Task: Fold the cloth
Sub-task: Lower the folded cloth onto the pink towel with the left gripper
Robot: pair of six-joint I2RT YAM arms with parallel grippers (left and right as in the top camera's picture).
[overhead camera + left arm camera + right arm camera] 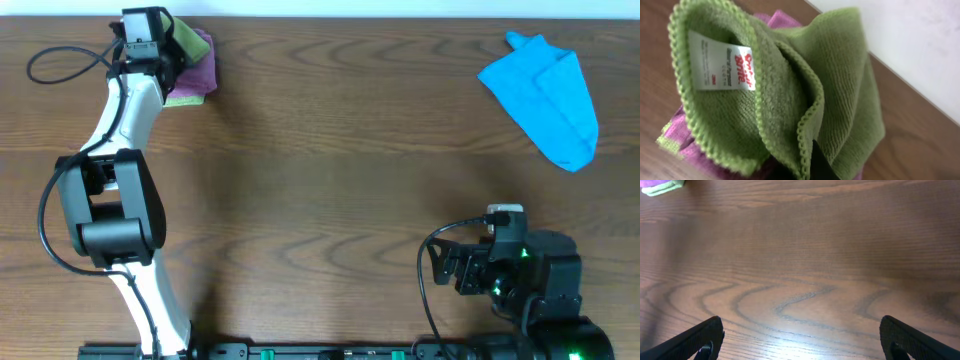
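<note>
The cloth (785, 95), light yellow-green terry with a white tag (720, 67), hangs bunched and draped in folds in the left wrist view. My left gripper (816, 167) is shut on it, with one dark finger showing between the folds. In the overhead view the left gripper (172, 47) is at the far left corner of the table, and only a bit of the cloth (184, 38) shows beside it. My right gripper (802, 345) is open and empty, well up over bare wood; in the overhead view it (458, 268) is at the near right.
A purple folded cloth (200, 62) with a lime edge lies under and beside the left gripper; it also shows in the left wrist view (675, 132) and the right wrist view (660, 186). A bright blue cloth (545, 95) lies at the far right. The table's far edge is just behind the left gripper.
</note>
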